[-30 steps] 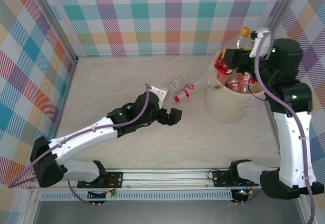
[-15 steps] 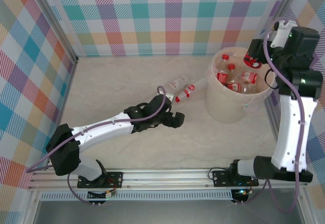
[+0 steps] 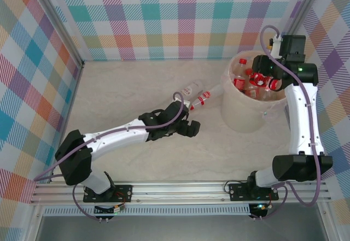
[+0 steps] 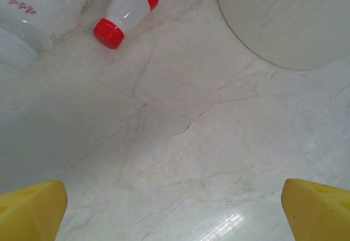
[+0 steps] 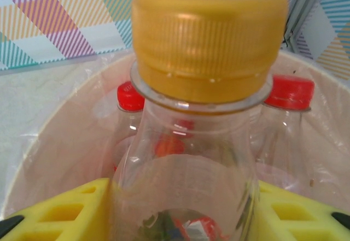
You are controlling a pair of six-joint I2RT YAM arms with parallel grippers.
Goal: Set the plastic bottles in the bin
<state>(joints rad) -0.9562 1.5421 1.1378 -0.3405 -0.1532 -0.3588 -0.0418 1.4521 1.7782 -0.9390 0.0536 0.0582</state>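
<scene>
Past the near rail (image 3: 180, 189), the pale marbled table (image 3: 120, 88) lies open leftward to the checked walls (image 3: 164, 17). The left gripper (image 3: 188, 127) stands spread wide, near a red-capped bottle (image 3: 199, 100) and a clear bottle (image 3: 191, 88) lying beside the bin (image 3: 246, 118). Farther right, the right gripper (image 5: 180, 213) clasps a yellow-capped bottle (image 5: 208, 39) over the bin.

Yellow-capped clear bottle (image 5: 197, 142); beige bin (image 3: 240, 115); pastel plaid walls (image 3: 164, 17).

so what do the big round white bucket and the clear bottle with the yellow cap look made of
Big round white bucket: probably thin plastic, matte, slightly translucent, pale beige inside. Clear bottle with yellow cap: glossy transparent plastic, red showing through it; the cap seems ridged opaque plastic.
</scene>
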